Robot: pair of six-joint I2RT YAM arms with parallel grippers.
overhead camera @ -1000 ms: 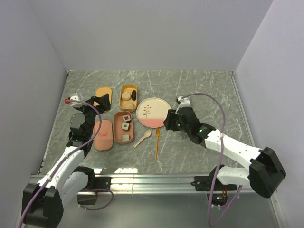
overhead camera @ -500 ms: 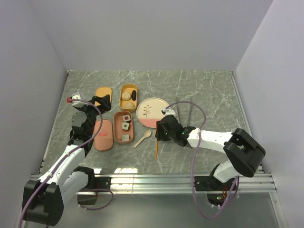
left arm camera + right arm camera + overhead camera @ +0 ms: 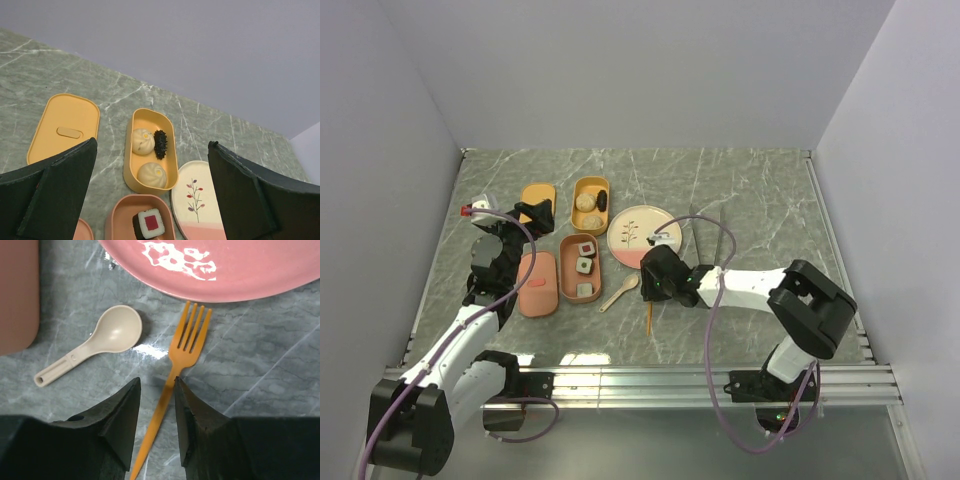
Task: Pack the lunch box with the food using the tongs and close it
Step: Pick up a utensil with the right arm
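Toy food (image 3: pixel 143 141) fills the oval orange and pink lunch box trays (image 3: pixel 128 165) at left, near the left gripper (image 3: pixel 535 213), jaws spread wide. The right gripper (image 3: pixel 156 380) sets narrowed jaws astride an orange plastic fork (image 3: pixel 192 340), not yet pinching. Thin grey metal tongs (image 3: pixel 706 235) lie on the marble tabletop (image 3: pixel 760 200), rightmost.

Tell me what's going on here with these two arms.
The food already sits in the two open lunch box trays. The right gripper straddles the orange fork handle below the plate, jaws apart. The tongs lie on the table right of the plate. The left gripper hangs open by the trays; both lids are off.
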